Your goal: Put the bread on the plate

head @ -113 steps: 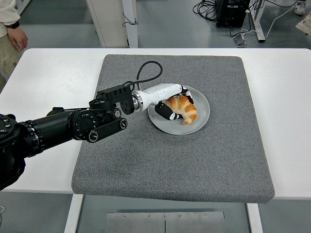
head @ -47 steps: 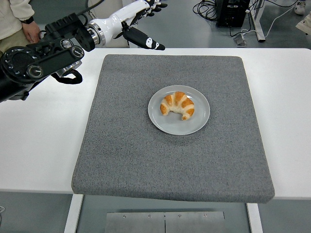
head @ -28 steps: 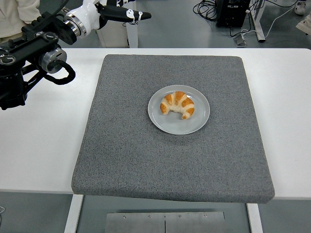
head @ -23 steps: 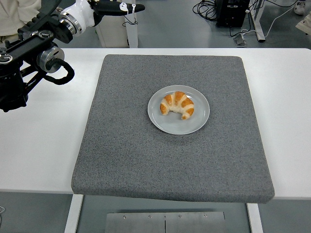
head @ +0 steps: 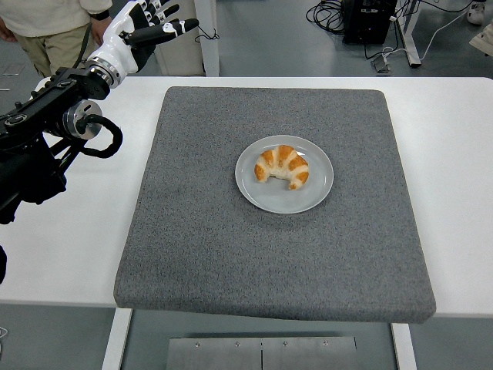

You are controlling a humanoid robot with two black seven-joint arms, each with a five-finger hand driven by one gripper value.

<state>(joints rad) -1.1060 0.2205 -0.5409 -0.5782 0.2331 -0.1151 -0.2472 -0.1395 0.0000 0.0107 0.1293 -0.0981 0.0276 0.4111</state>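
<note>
My left robot hand (head: 146, 27) is raised at the far left corner of the table (head: 69, 231), up near the top edge of the view. Its fingers (head: 173, 28) are spread and relaxed, pointing to the right, and they hold nothing. My black forearm (head: 54, 116) runs down from the white wrist toward the left edge of the picture, above the bare white surface beside the mat. My right arm does not show anywhere.

The bread (head: 282, 166), a golden croissant with pale stripes across its back, lies on the plate (head: 254, 191). It sits a little toward the far half of the plate, curved with its two ends pointing toward the near side. Nothing touches it, and my robot hand is well apart from it.

The plate is round and light grey, and it rests on the grey mat (head: 231, 254), slightly toward the far side of the mat's middle. The mat covers most of the table's centre, with white table showing on both sides of it.

A person (head: 54, 23) in a light top and khaki trousers stands behind the far left corner of the table, just past my raised robot hand. Cables (head: 327, 14) lie on the floor beyond the far edge.
</note>
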